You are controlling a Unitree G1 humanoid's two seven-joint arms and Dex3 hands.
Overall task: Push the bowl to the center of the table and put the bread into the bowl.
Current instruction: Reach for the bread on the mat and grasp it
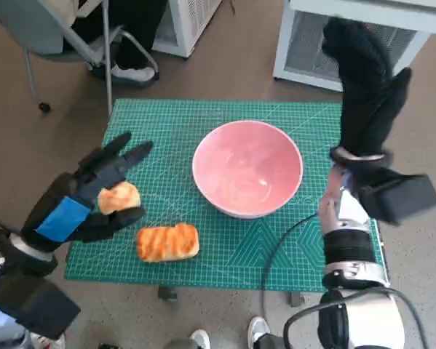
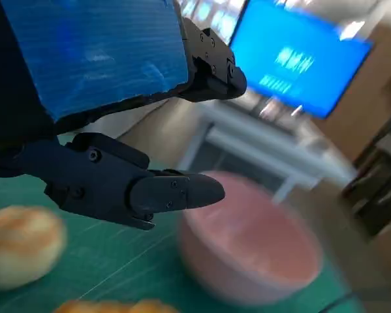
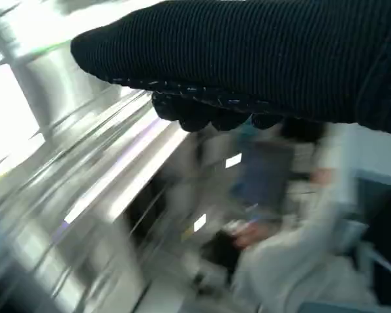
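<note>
1. We find the pink bowl (image 1: 247, 168) sitting on the green cutting mat (image 1: 203, 120), close to the middle of the table as the head view shows it, so we judge the push largely settled and the bread the matter in hand.

2. There are two pieces of bread. A round roll (image 1: 118, 198) lies on the mat, well below our raised left hand (image 1: 86, 198). The long loaf (image 1: 167, 242) lies on the mat just beside that roll, on the side nearer our body.

3. The left hand's fingers are spread and pointing toward the bowl. The roll is not pinched but merely lies under the hand: the left wrist view shows the roll (image 2: 19, 244) apart from the one fingertip it makes clear.

4. The relation that counts: the bowl lies from the left hand across the mat toward our right and slightly away from us, with bare mat between them. In the left wrist view the bowl (image 2: 250, 251) sits straight ahead of the fingers.

5. The long loaf's long axis runs roughly across the table, left to right.

6. Our right hand (image 1: 367, 94) is lifted high beyond the bowl's right side, holding nothing, fingers together and extended. The left hand is far nearer both breads, so we judge it the one to carry.
</note>
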